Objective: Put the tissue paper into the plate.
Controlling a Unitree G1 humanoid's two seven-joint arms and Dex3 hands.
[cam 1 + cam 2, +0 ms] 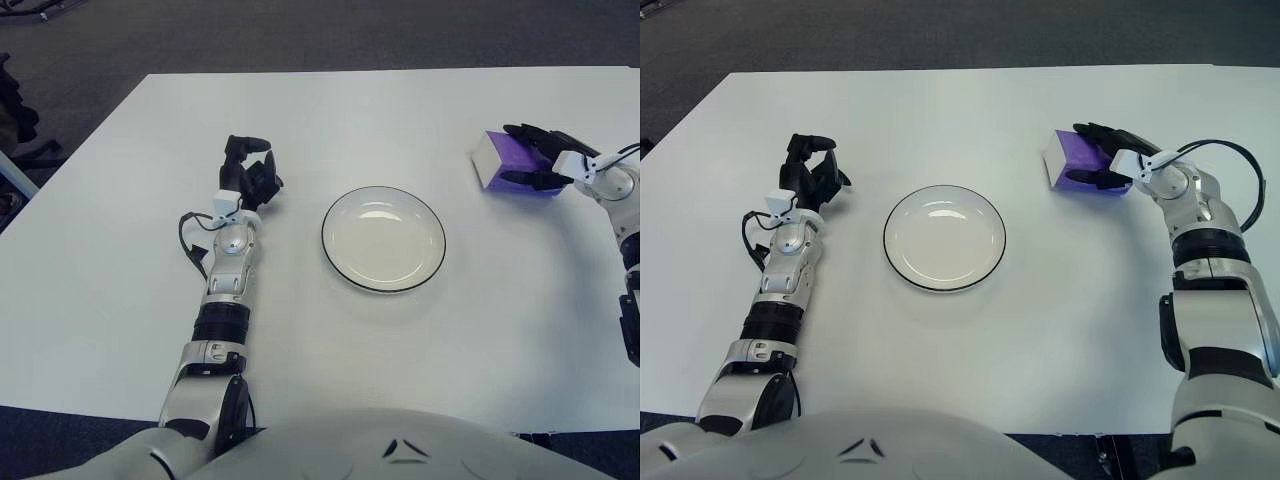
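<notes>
Tissue paper pack (1072, 160), purple with a white end, sits on the white table (400, 120) at about 2 o'clock from the plate (383, 238), well apart from it.

We see the right robot hand (1108, 157) open around the pack, dark fingers (1095, 131) over its top and one along its near side, not yet grasping it. We can read no brand or writing on the pack. Our left robot hand (250, 172) shows at 9 o'clock from the black-rimmed plate, fingers curled and holding nothing.
</notes>
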